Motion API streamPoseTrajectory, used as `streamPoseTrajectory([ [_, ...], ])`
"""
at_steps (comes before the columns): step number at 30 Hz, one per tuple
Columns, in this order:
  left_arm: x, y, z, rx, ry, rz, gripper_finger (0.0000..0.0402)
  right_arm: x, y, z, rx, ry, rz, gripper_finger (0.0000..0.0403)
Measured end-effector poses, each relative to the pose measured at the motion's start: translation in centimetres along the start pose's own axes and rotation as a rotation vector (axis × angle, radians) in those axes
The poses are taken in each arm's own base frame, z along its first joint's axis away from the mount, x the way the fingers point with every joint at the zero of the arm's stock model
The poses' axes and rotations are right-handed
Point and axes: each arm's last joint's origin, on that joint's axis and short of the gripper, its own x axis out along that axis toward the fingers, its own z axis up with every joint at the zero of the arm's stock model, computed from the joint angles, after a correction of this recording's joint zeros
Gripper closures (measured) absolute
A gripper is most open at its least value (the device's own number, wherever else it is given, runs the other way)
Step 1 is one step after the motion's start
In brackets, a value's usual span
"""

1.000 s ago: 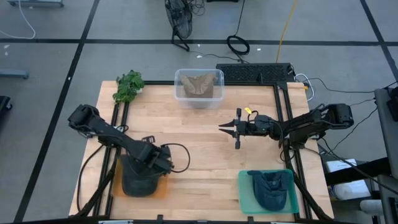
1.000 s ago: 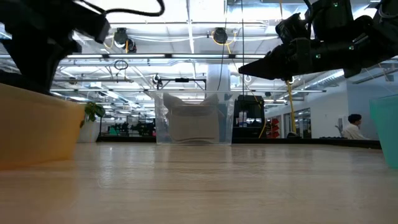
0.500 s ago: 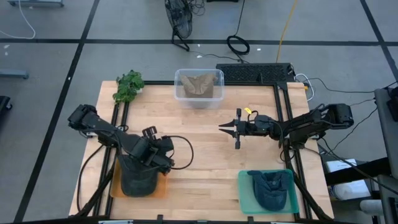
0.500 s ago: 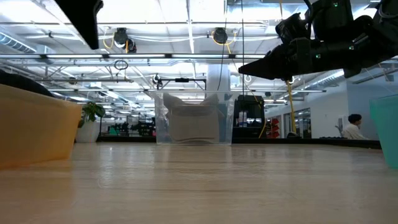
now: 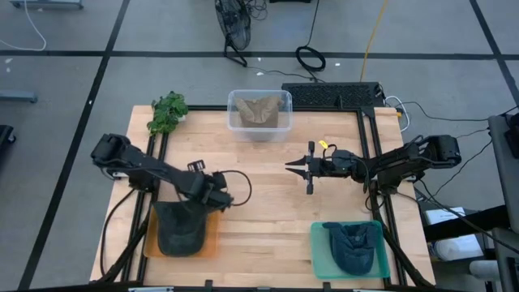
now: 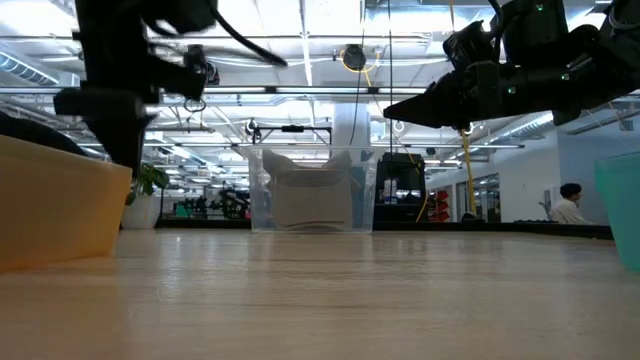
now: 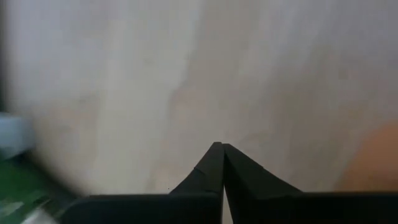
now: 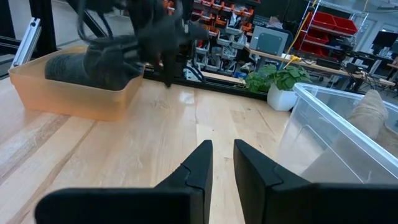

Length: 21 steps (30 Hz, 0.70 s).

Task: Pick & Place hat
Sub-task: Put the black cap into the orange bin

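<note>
— Where's the dark hat (image 5: 180, 228)?
— In the orange tray (image 5: 212, 242), at the table's (image 5: 268, 186) front left corner. Fills most of that tray; seen in the right wrist view too, heaped above the rim.
— And the left gripper (image 5: 220, 197)?
— Just past the tray's inner back corner, above bare wood. Empty. Fingers (image 7: 211, 167) pressed together in its wrist view, tips touching, nothing between them.
— In the low view?
— Hangs as a dark column (image 6: 128, 100) on the left, beside the tray's wall (image 6: 60, 205).
— Right gripper (image 5: 298, 167)?
— Mid-table, held above the wood, pointing toward the left arm. Well apart from any tray. Jaws set a narrow gap apart in the wrist view (image 8: 222, 163), holding nothing.
— Other hats?
— A second dark one (image 5: 352, 246) in the green tray (image 5: 320, 258) at the front right. A tan one (image 5: 258, 111) in the clear bin (image 5: 283, 118) at the back middle.
— Anything else on the table?
— A small plant (image 5: 167, 112) at the back left corner. In the right wrist view, stands just beside the bin.
— Beyond the table?
— A person (image 6: 568, 204) far off at the right edge of the low view.
</note>
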Motion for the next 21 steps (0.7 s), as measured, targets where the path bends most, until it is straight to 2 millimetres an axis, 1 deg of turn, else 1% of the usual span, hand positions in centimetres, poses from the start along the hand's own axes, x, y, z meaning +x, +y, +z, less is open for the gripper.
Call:
streamPoseTrajectory([
  [2, 1.4, 0.0, 0.2, 0.017, 0.022, -0.081, 0.0391, 0.0, 0.0, 0.0, 0.000, 0.000, 0.000, 0.0360],
  [5, 2.8, -0.3, 0.1, 0.056, 0.075, -0.228, 0.0393, 0.0, 0.0, 0.0, 0.003, 0.000, 0.000, 0.0360],
  [7, 3.5, -0.4, -0.4, 0.068, 0.126, -0.283, 0.0397, 0.0, 0.0, 0.0, 0.004, 0.001, 0.000, 0.0360],
  [10, 4.1, -0.6, -1.2, 0.063, 0.193, -0.324, 0.0393, 0.0, 0.0, -0.1, 0.004, 0.008, 0.001, 0.0360],
  [14, 4.2, -1.6, -2.3, 0.043, 0.248, -0.380, 0.0392, 0.0, 0.1, -0.3, 0.004, 0.031, 0.006, 0.0360],
  [17, 3.8, -2.5, -2.8, 0.023, 0.273, -0.434, 0.0397, 0.0, 0.1, -0.3, 0.004, 0.031, 0.006, 0.0360],
  [21, 3.3, -3.5, -3.7, 0.017, 0.295, -0.444, 0.0390, 0.0, 0.1, -0.3, 0.004, 0.030, 0.006, 0.0360],
])
